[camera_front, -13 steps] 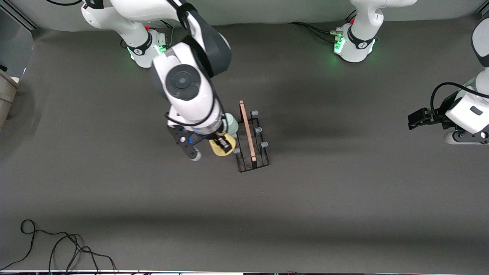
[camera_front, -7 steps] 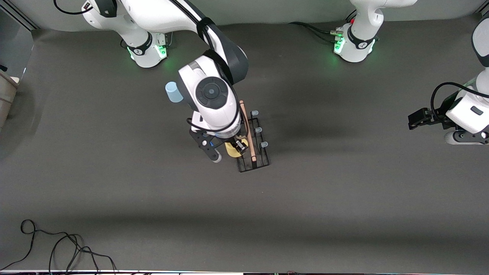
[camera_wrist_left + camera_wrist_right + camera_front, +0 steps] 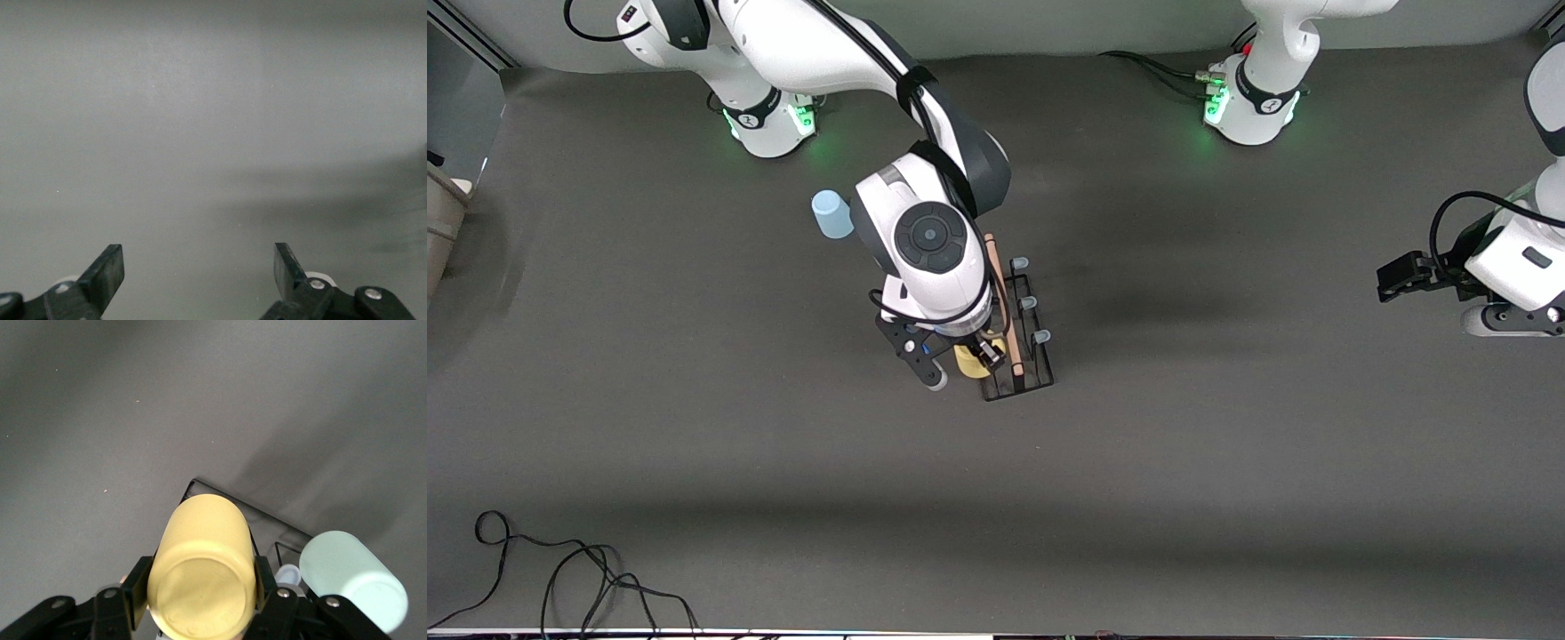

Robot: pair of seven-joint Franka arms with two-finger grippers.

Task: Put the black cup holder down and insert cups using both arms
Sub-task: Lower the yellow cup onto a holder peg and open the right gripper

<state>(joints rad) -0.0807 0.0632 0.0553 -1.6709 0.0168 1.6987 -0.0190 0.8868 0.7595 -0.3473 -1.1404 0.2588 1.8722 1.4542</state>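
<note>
Right arm's black two-finger gripper [image 3: 971, 356], clamped on the small yellow tapered plastic cup [image 3: 967, 359], now sits over the near end of the black wire cup holder with the wooden rod handle [image 3: 1016, 331]; a second ago it was beside the rack, toward the right arm's end. The arm's swing uncovers the light blue plastic cup [image 3: 831, 214] and now hides the pale mint green cup [image 3: 352, 579] from the front camera.

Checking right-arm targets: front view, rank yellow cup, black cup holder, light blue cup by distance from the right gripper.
1. Yellow cup: held in the right gripper, over the holder's nearer end.
2. Black cup holder: directly beneath it.
3. Light blue cup: on the table, toward the right arm's base.
</note>
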